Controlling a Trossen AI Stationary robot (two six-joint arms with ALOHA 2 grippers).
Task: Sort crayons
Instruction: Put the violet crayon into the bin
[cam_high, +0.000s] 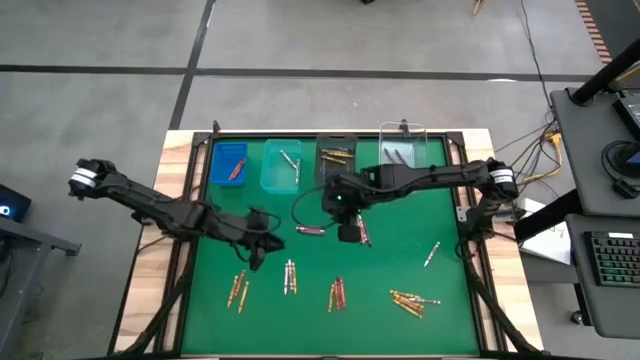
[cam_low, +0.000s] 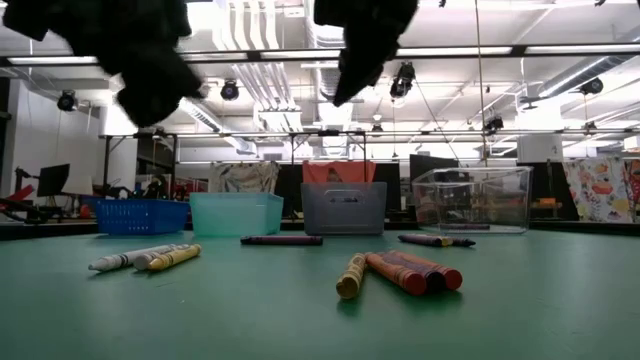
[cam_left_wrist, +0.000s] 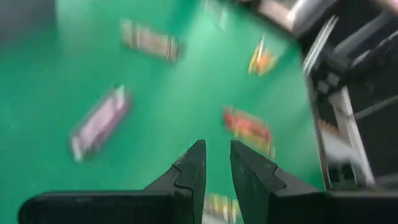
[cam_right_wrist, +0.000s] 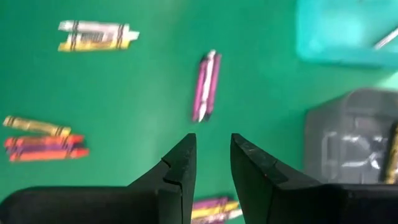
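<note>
The right gripper (cam_right_wrist: 208, 163) hangs above the middle of the green worktop (cam_high: 400, 250), its fingers (cam_right_wrist: 180, 165) a narrow gap apart with nothing between them. Just ahead of the fingertips lies a bundle of purple and white crayons, apart from them and flat on the worktop. Farther out past the fingers on one side sit a silver and yellow trio of crayons (cam_right_wrist: 96, 35) and a gold, purple and red cluster (cam_right_wrist: 43, 142); on the other side stand the teal bin (cam_right_wrist: 345, 31) and the grey bin (cam_right_wrist: 354, 140).

The left gripper (cam_left_wrist: 216, 168) hovers over the worktop's left part, its fingers (cam_left_wrist: 189, 171) also slightly parted and empty. More crayons show beyond them, blurred: a pale purple bundle (cam_left_wrist: 99, 121) and a red bundle (cam_left_wrist: 249, 127).

A blue bin (cam_high: 229, 163) and a clear bin (cam_high: 402, 150) complete the row at the worktop's far edge.
</note>
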